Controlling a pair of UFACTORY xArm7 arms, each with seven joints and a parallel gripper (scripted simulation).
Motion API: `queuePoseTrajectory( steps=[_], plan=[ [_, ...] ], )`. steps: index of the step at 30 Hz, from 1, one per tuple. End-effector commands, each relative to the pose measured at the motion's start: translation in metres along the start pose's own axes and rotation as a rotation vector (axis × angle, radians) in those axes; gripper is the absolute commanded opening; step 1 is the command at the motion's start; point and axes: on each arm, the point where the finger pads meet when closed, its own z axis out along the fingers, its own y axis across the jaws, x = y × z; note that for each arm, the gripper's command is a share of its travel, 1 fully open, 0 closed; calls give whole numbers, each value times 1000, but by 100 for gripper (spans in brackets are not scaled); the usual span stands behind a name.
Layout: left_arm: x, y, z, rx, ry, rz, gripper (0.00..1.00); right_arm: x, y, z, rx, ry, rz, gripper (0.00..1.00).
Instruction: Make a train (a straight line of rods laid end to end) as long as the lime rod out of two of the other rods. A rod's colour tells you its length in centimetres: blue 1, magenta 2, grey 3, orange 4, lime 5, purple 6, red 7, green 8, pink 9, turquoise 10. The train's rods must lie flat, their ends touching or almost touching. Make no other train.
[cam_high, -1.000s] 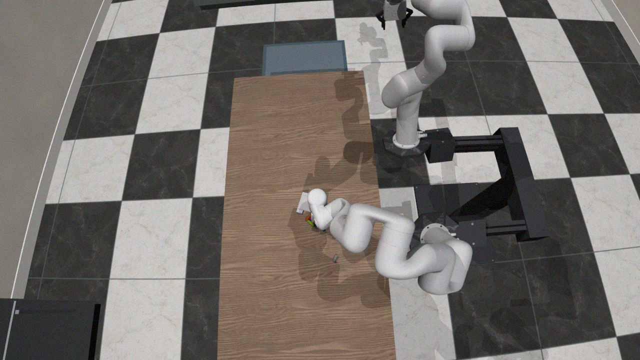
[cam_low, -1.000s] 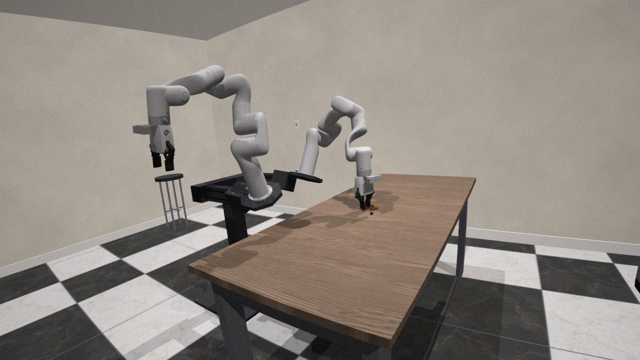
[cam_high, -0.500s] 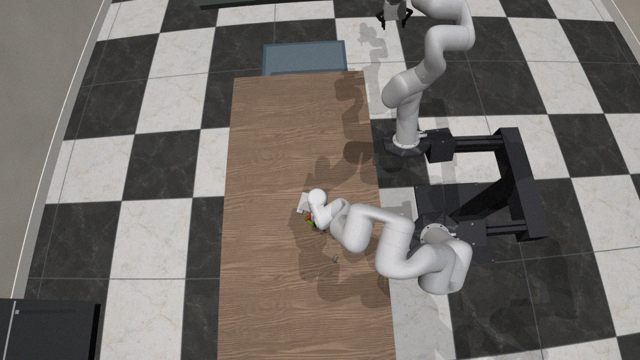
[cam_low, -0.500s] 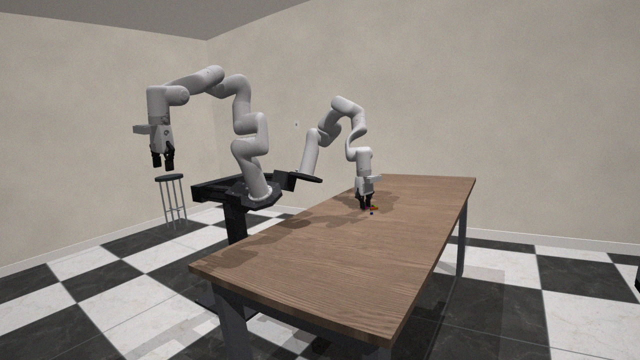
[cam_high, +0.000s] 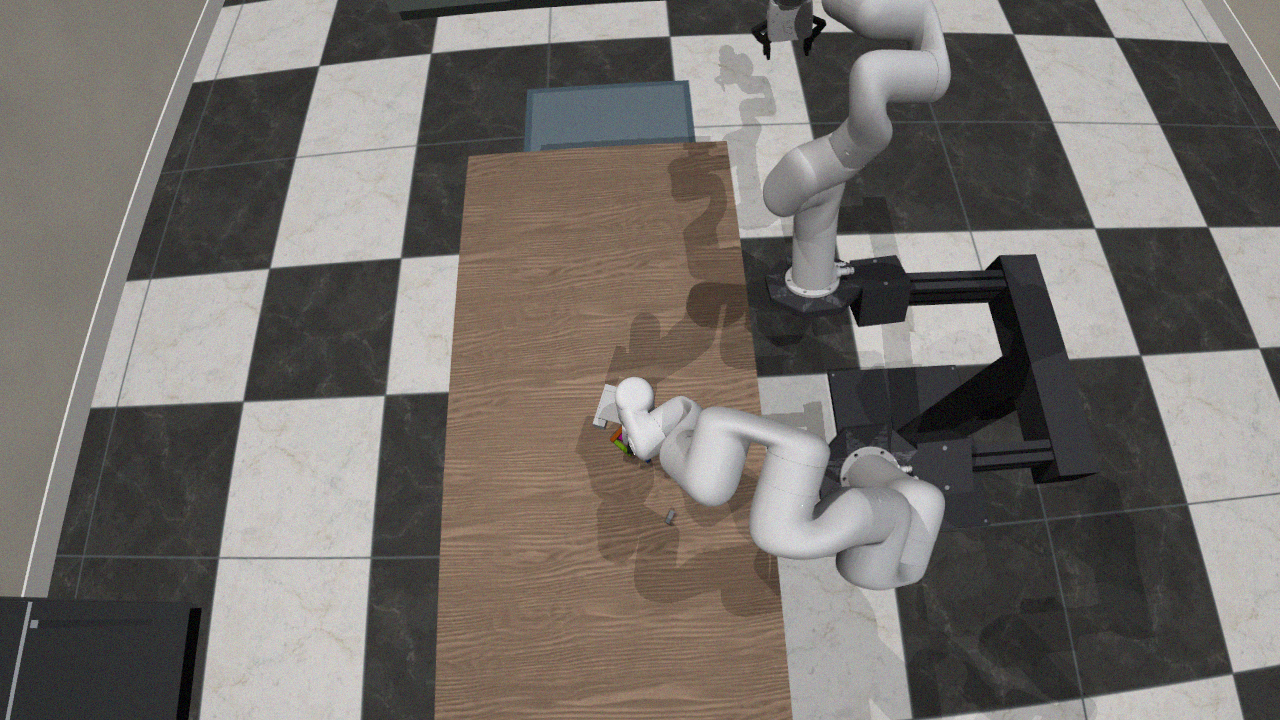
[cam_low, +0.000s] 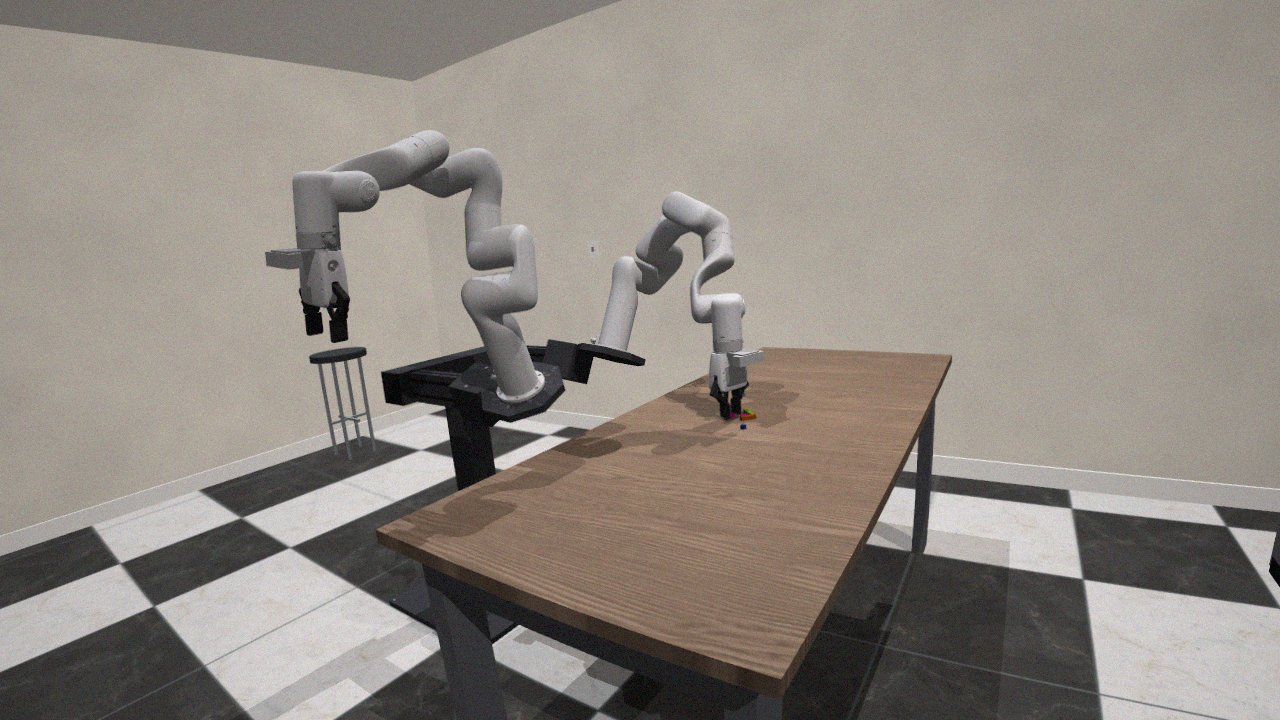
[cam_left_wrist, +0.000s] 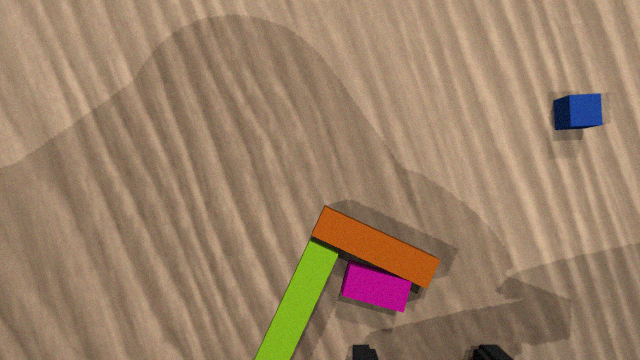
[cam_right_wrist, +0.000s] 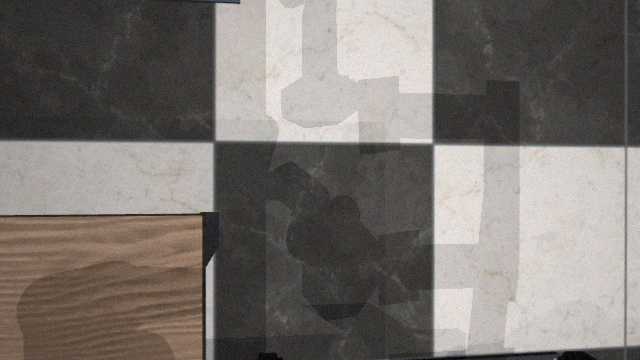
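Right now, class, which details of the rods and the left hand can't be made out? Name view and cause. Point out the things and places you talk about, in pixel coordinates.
- Lime rod's (cam_high: 621, 445) (cam_low: 750, 411) (cam_left_wrist: 298, 300) near end: left wrist view, cut off by the bottom edge.
- What lies directly beneath the left hand (cam_low: 731, 416) (cam_left_wrist: 427, 353): top view, hidden by the left arm (cam_high: 711, 456) (cam_low: 726, 241).
- Whether the grey piece (cam_high: 670, 516) lies flat: top view, too small.
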Motion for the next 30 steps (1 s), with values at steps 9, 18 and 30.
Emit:
queuePoseTrajectory(
  steps=[9,18,30],
  plan=[
    [2,1,-2,-2,6,0,17,1,0,-2,1,5,1,100],
    [2,1,-2,-2,6,0,17,1,0,-2,1,5,1,100],
    [2,1,-2,-2,6,0,17,1,0,-2,1,5,1,100]
  ],
)
